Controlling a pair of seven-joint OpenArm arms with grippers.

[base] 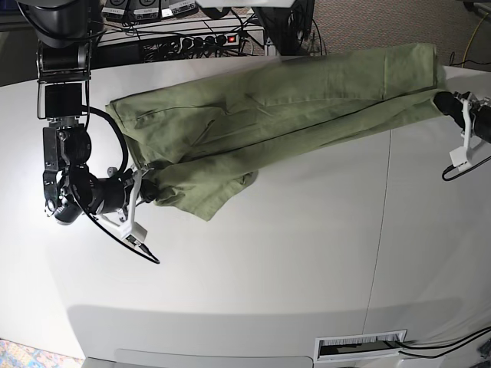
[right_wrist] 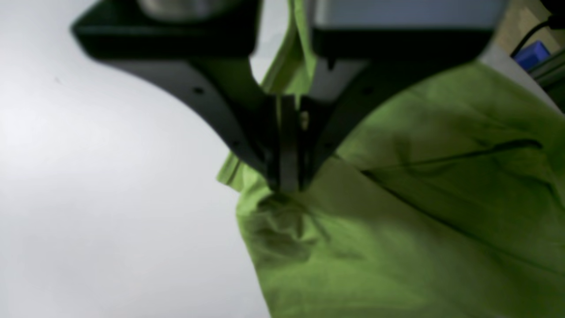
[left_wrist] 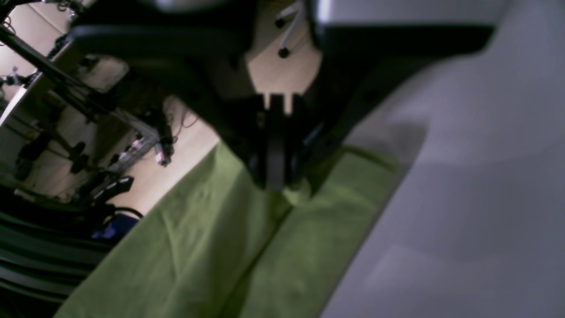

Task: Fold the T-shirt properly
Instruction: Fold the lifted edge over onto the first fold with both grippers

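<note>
The T-shirt (base: 268,107) lies stretched along the far side of the white table (base: 307,261); left gripper (left_wrist: 274,187) and right gripper (right_wrist: 287,187) each have jaws closed, pinching fabric at opposite ends; the step appears to be a lengthwise fold, best carried with both ends level and the cloth taut; a loose sleeve (base: 219,195) droops near the right gripper and may bunch; the cables (base: 130,230) trail close by

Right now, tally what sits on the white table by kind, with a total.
T-shirt: 1, green, stretched between both arms
Total: 1, on the white table
</note>
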